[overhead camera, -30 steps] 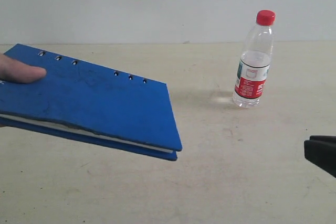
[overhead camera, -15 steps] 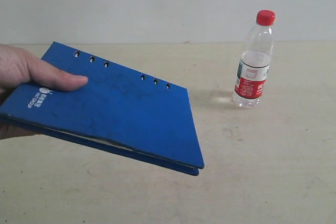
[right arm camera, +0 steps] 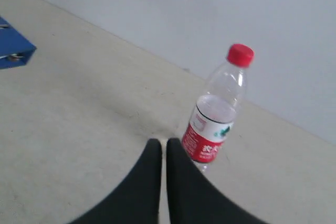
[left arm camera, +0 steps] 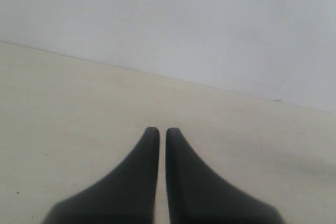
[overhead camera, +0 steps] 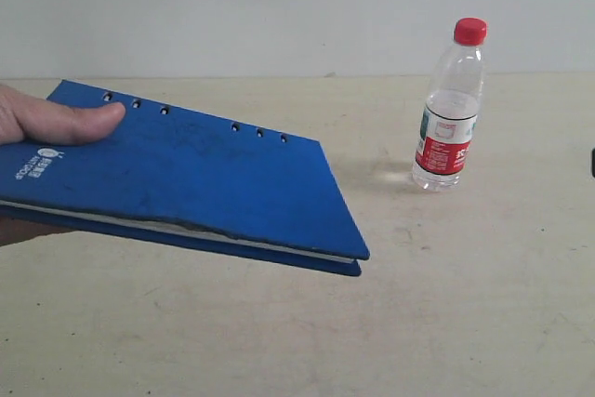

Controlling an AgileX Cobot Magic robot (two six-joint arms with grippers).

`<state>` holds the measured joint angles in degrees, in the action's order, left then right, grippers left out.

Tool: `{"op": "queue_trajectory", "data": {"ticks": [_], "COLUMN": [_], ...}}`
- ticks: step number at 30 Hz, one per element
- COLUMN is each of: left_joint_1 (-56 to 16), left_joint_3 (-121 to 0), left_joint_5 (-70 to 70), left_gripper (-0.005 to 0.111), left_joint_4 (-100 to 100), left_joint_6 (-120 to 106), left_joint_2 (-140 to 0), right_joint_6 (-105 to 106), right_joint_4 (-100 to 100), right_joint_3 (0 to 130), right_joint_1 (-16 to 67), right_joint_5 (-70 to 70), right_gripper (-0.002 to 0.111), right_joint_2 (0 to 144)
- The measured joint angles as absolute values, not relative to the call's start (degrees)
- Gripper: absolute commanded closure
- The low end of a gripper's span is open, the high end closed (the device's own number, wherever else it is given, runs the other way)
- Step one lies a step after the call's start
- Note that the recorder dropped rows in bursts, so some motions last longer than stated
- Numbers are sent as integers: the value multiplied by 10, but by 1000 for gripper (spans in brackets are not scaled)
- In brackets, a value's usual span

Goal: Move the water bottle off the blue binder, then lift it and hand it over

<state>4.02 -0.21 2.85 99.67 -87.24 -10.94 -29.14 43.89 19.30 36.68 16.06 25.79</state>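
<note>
Water bottle (overhead camera: 450,109) upright on the table (overhead camera: 437,323) at far right, off and well apart from the blue binder (overhead camera: 186,178), held tilted above the near left by a bare hand (overhead camera: 46,123). Left gripper (left arm camera: 158,132) pressed together over bare tabletop. Right gripper (right arm camera: 159,144) likewise pressed together, empty, facing the bottle without touching.

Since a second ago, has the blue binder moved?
Yes. The blue binder has shifted right, its corner nearer the water bottle, which stayed put.

Logo (overhead camera: 33,163) on blue binder (overhead camera: 204,183): illegible
</note>
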Motion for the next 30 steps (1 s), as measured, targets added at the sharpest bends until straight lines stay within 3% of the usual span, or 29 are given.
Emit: {"op": "queue_trajectory", "data": {"ticks": [7, 12, 19, 23, 30], "left_joint_1": [40, 40, 40, 40, 40], "left_joint_3": [-2, -2, -2, -2, -2], "left_joint_5": [28, 28, 30, 30, 31], "left_gripper": [102, 102, 102, 102, 102], "left_joint_4": [997, 997, 997, 997, 997], "left_joint_6": [-879, -885, -886, -887, -887], "left_joint_2": [-109, -109, -109, -109, -109], "right_joint_6": [-136, -94, -111, -121, -368], "right_joint_4": [310, 286, 282, 290, 391], "right_joint_3": [193, 195, 227, 228, 231], "right_joint_1": [377, 443, 448, 373, 137], "right_joint_5": [112, 41, 85, 132, 172], "right_gripper": [108, 108, 108, 108, 108], "right_joint_2": [310, 394, 440, 440, 426]}}
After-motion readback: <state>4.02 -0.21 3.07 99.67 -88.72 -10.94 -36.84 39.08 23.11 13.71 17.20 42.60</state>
